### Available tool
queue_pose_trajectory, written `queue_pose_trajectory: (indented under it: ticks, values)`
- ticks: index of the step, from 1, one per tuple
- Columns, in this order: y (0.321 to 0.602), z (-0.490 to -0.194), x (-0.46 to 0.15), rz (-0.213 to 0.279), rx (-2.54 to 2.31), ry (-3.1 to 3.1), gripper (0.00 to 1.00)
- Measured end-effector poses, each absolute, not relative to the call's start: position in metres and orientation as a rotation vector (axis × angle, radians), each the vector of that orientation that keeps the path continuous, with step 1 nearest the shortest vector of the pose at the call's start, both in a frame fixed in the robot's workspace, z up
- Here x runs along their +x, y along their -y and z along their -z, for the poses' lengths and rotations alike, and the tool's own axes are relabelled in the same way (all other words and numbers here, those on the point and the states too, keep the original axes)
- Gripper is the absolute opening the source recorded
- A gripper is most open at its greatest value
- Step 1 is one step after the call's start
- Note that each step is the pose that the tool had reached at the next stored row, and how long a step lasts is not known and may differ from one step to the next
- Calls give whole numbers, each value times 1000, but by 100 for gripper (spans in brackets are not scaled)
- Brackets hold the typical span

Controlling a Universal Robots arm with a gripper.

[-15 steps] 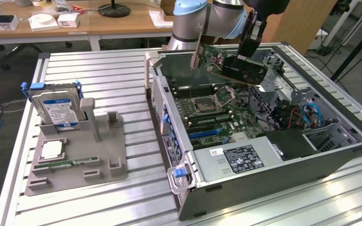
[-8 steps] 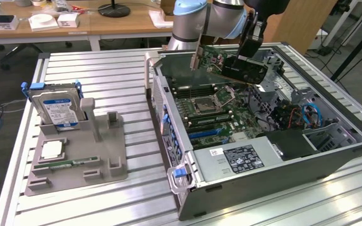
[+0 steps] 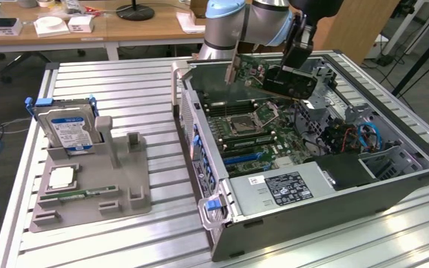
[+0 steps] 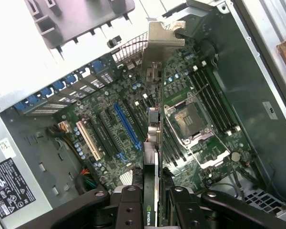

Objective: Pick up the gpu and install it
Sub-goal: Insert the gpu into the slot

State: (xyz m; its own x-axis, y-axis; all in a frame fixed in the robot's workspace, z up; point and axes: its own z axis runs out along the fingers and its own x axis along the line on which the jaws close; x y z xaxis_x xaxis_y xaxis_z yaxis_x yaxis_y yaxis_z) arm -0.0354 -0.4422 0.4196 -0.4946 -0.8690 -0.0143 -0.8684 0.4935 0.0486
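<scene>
Green gpu (image 3: 281, 84) pinched edgewise by the gripper (image 3: 295, 64); we see it suspended over the motherboard (image 3: 248, 131) of the open case (image 3: 393, 184).

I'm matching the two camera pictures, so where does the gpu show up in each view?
Exterior view: the gpu hangs tilted in the gripper above the open case.
Wrist view: the gpu is edge-on, held by the gripper, over the motherboard.
Shared landmark: the CPU socket.
</scene>
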Motion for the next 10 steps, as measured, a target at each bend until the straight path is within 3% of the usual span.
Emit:
queue_pose_trajectory:
  ticks: [10]
  values:
    - [442, -420, -34, 77, 1616, 2678, 26]
